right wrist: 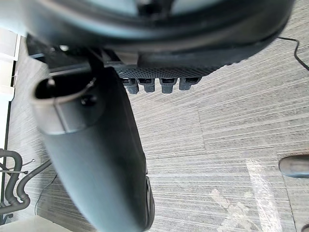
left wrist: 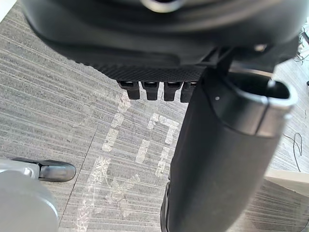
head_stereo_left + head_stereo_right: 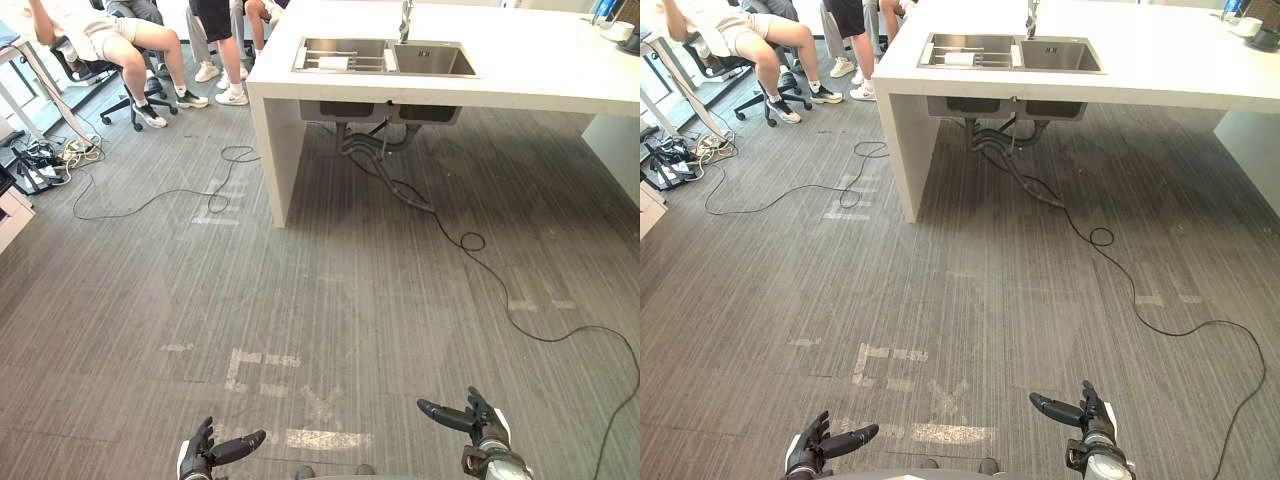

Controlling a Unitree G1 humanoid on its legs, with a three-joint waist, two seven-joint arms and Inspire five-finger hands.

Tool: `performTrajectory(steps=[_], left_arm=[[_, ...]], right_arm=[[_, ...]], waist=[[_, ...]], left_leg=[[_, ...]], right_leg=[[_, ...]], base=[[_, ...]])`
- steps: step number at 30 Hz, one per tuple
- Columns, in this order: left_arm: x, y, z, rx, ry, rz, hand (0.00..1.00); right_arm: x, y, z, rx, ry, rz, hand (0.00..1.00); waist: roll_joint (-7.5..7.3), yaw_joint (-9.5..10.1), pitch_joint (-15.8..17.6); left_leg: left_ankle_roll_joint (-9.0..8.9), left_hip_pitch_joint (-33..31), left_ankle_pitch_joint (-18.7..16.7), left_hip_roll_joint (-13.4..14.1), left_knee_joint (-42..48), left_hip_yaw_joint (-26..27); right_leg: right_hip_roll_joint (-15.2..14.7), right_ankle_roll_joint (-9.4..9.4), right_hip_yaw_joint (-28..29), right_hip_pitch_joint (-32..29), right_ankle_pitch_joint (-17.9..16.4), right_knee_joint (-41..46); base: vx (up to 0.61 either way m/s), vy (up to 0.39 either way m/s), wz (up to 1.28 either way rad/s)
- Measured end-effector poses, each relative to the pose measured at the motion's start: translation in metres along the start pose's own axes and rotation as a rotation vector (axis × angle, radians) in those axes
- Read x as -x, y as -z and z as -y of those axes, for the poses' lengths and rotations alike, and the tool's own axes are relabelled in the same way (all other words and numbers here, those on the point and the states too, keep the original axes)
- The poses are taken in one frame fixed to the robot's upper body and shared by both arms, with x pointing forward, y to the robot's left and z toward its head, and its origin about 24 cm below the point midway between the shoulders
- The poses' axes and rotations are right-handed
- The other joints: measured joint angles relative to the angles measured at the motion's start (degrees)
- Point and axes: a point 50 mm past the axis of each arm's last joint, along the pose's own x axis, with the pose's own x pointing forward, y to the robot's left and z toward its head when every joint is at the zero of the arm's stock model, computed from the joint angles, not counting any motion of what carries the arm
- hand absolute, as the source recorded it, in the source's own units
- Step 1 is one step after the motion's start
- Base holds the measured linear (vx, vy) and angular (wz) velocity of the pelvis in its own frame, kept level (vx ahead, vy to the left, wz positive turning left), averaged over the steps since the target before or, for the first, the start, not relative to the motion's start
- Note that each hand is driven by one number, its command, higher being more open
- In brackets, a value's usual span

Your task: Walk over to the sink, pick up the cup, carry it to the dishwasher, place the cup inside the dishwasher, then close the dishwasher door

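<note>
The left hand point(image 3: 205, 452) and right hand point(image 3: 482, 424) hang low over the floor point(image 3: 330, 300), both empty, fingers loosely extended, thumbs pointing toward each other. Far ahead of them stands the counter point(image 3: 530, 60) with the sink point(image 3: 385, 71). A white thing point(image 3: 333, 63) lies in its left basin, too small to tell if it is the cup. People point(image 3: 125, 45) sit far ahead-left of the left hand.
</note>
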Motion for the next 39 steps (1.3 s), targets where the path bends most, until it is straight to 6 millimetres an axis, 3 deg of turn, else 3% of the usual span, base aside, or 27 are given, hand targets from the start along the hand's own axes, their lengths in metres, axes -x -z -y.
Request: performTrajectory(steps=[7, 13, 17, 18, 19, 21, 23, 25, 27, 28, 29, 30, 32, 33, 34, 35, 36, 39], left_arm=[[0.001, 0.002, 0.001, 0.003, 0.003, -0.004, 1.0], [0.001, 0.0, 0.001, 0.004, 0.003, 0.007, 1.0], [0.0, -0.014, 0.003, 0.01, 0.012, 0.069, 1.0], [-0.001, -0.021, 0.004, 0.009, 0.018, 0.099, 1.0], [-0.002, -0.027, 0.004, 0.007, 0.02, 0.119, 1.0], [-0.003, -0.031, 0.0, -0.006, 0.013, 0.129, 1.0], [-0.004, -0.033, -0.003, -0.012, 0.007, 0.135, 1.0], [-0.007, -0.041, -0.001, -0.006, 0.006, 0.158, 1.0], [-0.008, -0.045, -0.001, 0.003, -0.009, 0.167, 1.0], [-0.008, -0.045, -0.001, 0.001, -0.013, 0.167, 1.0], [-0.008, -0.045, -0.001, 0.002, -0.013, 0.166, 1.0], [-0.008, -0.043, 0.004, 0.014, -0.008, 0.16, 1.0], [-0.009, -0.047, 0.008, 0.021, -0.003, 0.169, 1.0], [-0.01, -0.05, 0.01, 0.024, 0.002, 0.178, 1.0], [-0.01, -0.052, 0.011, 0.024, 0.004, 0.182, 1.0], [-0.01, -0.054, 0.011, 0.024, 0.006, 0.192, 1.0], [-0.01, -0.057, 0.012, 0.025, 0.01, 0.205, 1.0], [-0.01, -0.069, 0.015, 0.03, 0.022, 0.245, 1.0]], right_arm=[[0.0, 0.0, -0.001, -0.004, 0.0, -0.001, 1.0], [-0.003, -0.007, -0.001, -0.019, 0.018, 0.019, 1.0], [-0.007, -0.019, 0.0, -0.034, 0.033, 0.049, 1.0], [-0.008, -0.019, 0.0, -0.034, 0.033, 0.052, 1.0], [-0.007, -0.019, 0.0, -0.031, 0.028, 0.054, 1.0], [-0.007, -0.019, -0.002, -0.024, 0.02, 0.047, 1.0], [-0.008, -0.021, -0.001, -0.014, 0.017, 0.053, 1.0], [-0.011, -0.029, -0.002, -0.008, 0.014, 0.072, 1.0], [-0.013, -0.037, -0.002, 0.014, 0.005, 0.093, 1.0], [-0.013, -0.037, -0.001, 0.015, 0.008, 0.094, 1.0], [-0.012, -0.035, 0.0, 0.016, 0.011, 0.09, 1.0], [-0.013, -0.039, 0.001, 0.02, 0.012, 0.098, 1.0], [-0.015, -0.046, -0.003, 0.018, 0.001, 0.119, 1.0], [-0.016, -0.049, -0.004, 0.018, -0.003, 0.126, 1.0], [-0.016, -0.049, -0.006, 0.024, -0.009, 0.127, 1.0], [-0.015, -0.047, -0.007, 0.044, -0.021, 0.121, 1.0], [-0.015, -0.046, -0.009, 0.036, -0.027, 0.12, 1.0], [-0.017, -0.055, -0.013, 0.013, -0.032, 0.146, 1.0]], waist=[[0.04, 0.12, 0.0], [0.5, 0.66, 0.3], [1.44, 0.78, 1.4], [1.47, 0.93, 2.6], [1.83, 0.52, 3.4], [1.67, 0.36, 4.5], [1.79, 0.1, 4.7], [2.4, 0.03, 6.3], [2.42, -0.18, 7.1], [1.46, -0.44, 7.0], [0.93, -0.87, 6.7], [2.24, -1.08, 6.1], [2.67, -1.19, 6.2], [3.1, -1.18, 6.3], [3.22, -1.2, 6.4], [3.15, -1.04, 6.6], [3.06, 0.01, 6.7], [2.38, 1.68, 7.0]], left_leg=[[0.38, -1.5, -2.2, 0.1, 2.2, 0.8], [1.3, -4.6, -7.8, 0.5, 9.6, 3.2], [2.36, -4.5, -12.4, 0.4, 15.2, 4.7], [2.82, -2.6, -13.0, 0.0, 15.5, 4.7], [3.9, -0.9, -14.4, -0.2, 15.4, 4.1], [3.98, 1.7, -15.4, -0.9, 15.2, 3.9], [3.62, 3.0, -15.6, -0.5, 14.2, 3.2], [2.77, 4.3, -16.1, 1.1, 13.0, 2.4], [0.5, 5.3, -17.4, 2.7, 12.9, 1.2], [-1.23, 6.6, -18.4, 2.7, 12.9, 0.2], [-1.78, 7.2, -18.8, 2.8, 12.9, -0.5], [-2.38, 7.0, -19.1, 4.8, 14.1, -1.7], [-2.74, 3.5, -19.0, 6.7, 23.0, -2.6], [-5.05, -0.5, -17.1, 8.5, 34.3, -2.5], [-5.59, -2.6, -14.8, 9.4, 40.7, -2.4], [-4.92, -7.4, -12.7, 12.1, 54.4, -1.7], [-3.07, -11.5, -13.8, 14.7, 64.1, 0.8], [-1.82, -21.5, -15.4, 14.8, 66.9, 3.6]], right_leg=[[0.0, 0.45, 0.7, -0.8, -1.0, 0.0], [0.2, 1.03, 3.4, -2.7, -3.2, 3.1], [-0.7, 4.1, 4.7, -8.6, -11.9, 20.7], [-1.4, 5.71, 4.2, -11.7, -13.6, 30.2], [-2.6, 5.78, 1.4, -16.0, -14.1, 41.3], [-6.0, 4.6, -2.9, -19.6, -16.0, 48.8], [-7.8, 4.33, -7.0, -22.5, -16.7, 46.6], [-7.3, 4.13, -10.0, -24.4, -16.3, 39.3], [-5.6, 3.28, -11.1, -25.6, -10.1, 27.6], [-5.5, 0.28, -10.4, -25.5, -3.1, 25.1], [-5.6, -1.83, -10.4, -25.3, -0.1, 25.6], [-4.8, -2.81, -11.6, -25.2, -2.7, 27.5], [-2.9, -4.68, -12.9, -23.5, -5.1, 27.0], [-0.8, -5.13, -13.7, -19.6, -5.5, 23.9], [0.2, -5.31, -14.1, -17.0, -5.6, 21.8], [2.2, -5.72, -14.6, -11.0, -5.6, 17.1], [3.8, -6.18, -14.1, -6.0, -5.8, 13.7], [4.2, -6.43, -11.9, 0.2, -6.0, 8.8]], base=[[0.0, 0.006, -0.06], [0.13, 0.034, -0.23], [0.13, 0.068, -0.21], [0.13, 0.083, 0.07], [0.16, 0.093, 0.1], [0.18, 0.071, 0.12], [0.24, 0.028, 0.14], [0.29, -0.039, 0.19], [0.39, -0.124, 0.3], [0.43, -0.173, 0.45], [0.46, -0.221, 0.41], [0.46, -0.257, 0.3], [0.47, -0.281, 0.13], [0.39, -0.229, 0.1], [0.49, -0.254, 0.24], [0.46, -0.228, 0.14], [0.44, -0.217, 0.03], [0.38, -0.126, -0.3]])
